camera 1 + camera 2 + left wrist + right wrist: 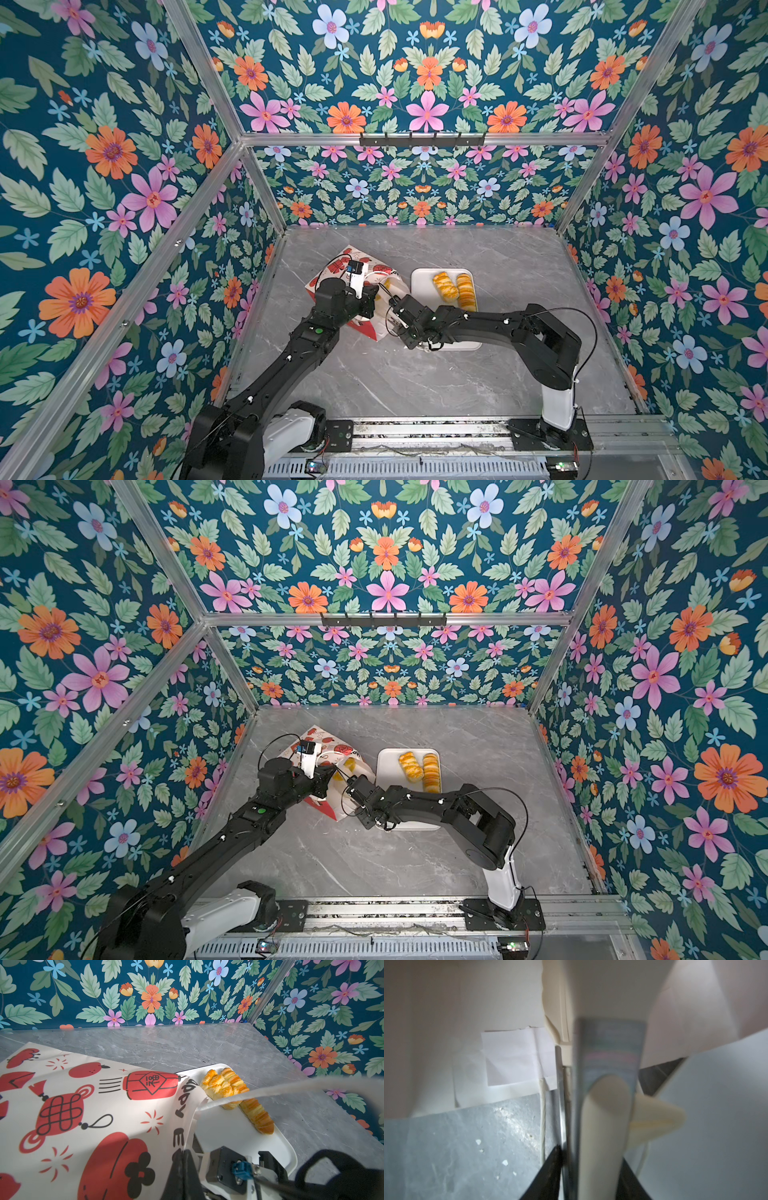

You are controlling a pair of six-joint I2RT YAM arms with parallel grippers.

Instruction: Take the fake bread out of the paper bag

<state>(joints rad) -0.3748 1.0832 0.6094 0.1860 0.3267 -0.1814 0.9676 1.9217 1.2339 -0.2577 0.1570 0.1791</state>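
Note:
The paper bag [332, 270] [332, 744], printed in red and white, lies tilted on the table with its mouth toward the tray. My left gripper [376, 297] [182, 1152] is shut on the bag's rim. Just inside the mouth, a piece of yellow fake bread [387, 284] [350, 764] shows. My right gripper [392, 300] [591, 1159] is at the mouth, fingers apart, with a blurred cream and grey strip standing between them. The right wrist view shows the bag's white lining [446, 1022] and a cord handle [543, 1115]. Two fake breads, a twist [444, 284] and a ridged loaf [466, 291], lie outside the bag.
The two breads rest on a flat white tray [422, 282] [239, 1132] right of the bag, and my right forearm crosses its near end. The grey marble table [415, 382] is enclosed by floral walls with aluminium posts. Another cord handle [270, 1089] stretches across the left wrist view.

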